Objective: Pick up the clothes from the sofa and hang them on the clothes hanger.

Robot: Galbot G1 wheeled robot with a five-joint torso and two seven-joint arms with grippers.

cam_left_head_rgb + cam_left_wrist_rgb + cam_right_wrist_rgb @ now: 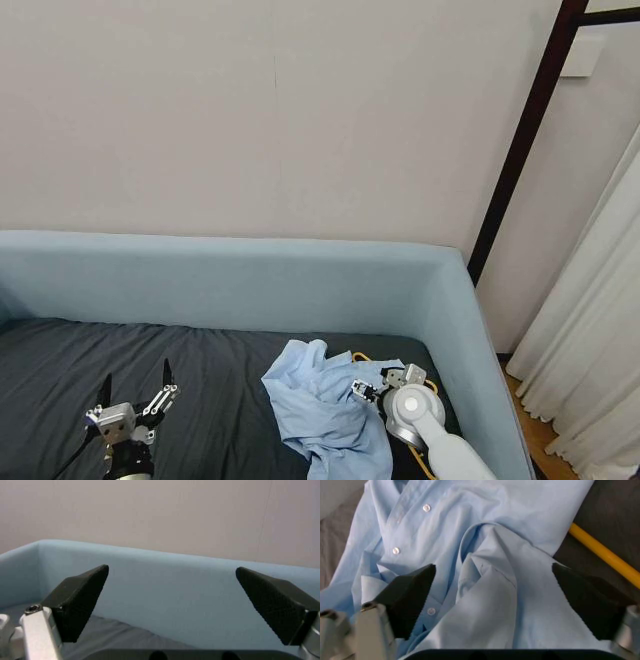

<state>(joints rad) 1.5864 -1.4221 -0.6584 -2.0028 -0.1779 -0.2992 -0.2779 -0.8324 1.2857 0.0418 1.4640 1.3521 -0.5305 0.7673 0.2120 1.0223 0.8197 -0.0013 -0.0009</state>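
A crumpled light-blue buttoned shirt [325,405] lies on the sofa's dark seat [200,360], near the right armrest. A yellow hanger [432,385] pokes out from under it, seen as a yellow bar [602,553] in the right wrist view. My right gripper [368,388] hovers right over the shirt [485,566], fingers [407,596] spread wide open on either side of a raised fold. My left gripper [135,390] stands open above the bare seat at the lower left, facing the sofa's blue backrest [175,588], nothing between its fingers [80,596].
The light-blue backrest [230,280] and right armrest [470,350] wall in the seat. A dark upright pole [520,140] stands against the wall behind the sofa's right end. White curtains [590,370] hang at the far right.
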